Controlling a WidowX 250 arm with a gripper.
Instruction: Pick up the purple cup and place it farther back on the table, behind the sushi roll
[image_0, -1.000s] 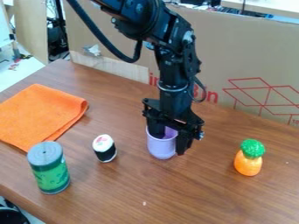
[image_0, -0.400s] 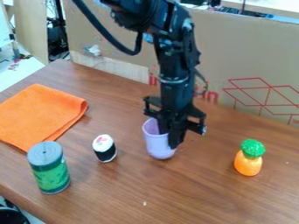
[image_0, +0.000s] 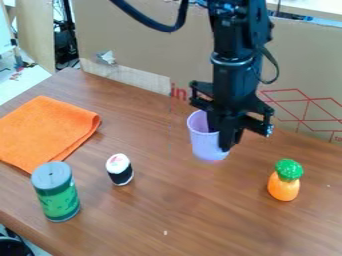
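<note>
Because the fingers (image_0: 228, 137) are clenched on the purple cup's (image_0: 206, 145) wall, a snug, even squeeze should limit swinging beneath them.

Wood grain with a faint sheen is noted on the tabletop (image_0: 167, 220). Matt, soft-looking fabric is seen in the orange cloth (image_0: 43, 131) by the left edge. The pale purple cup (image_0: 201, 143) is recorded as smooth plastic, as is the black-and-white toy sushi roll (image_0: 120, 170). On the toy pineapple (image_0: 283, 188), a glossy orange body and bumpy green top are observed. Matt brown cardboard is identified in the panel (image_0: 150, 45) along the far edge.
</note>
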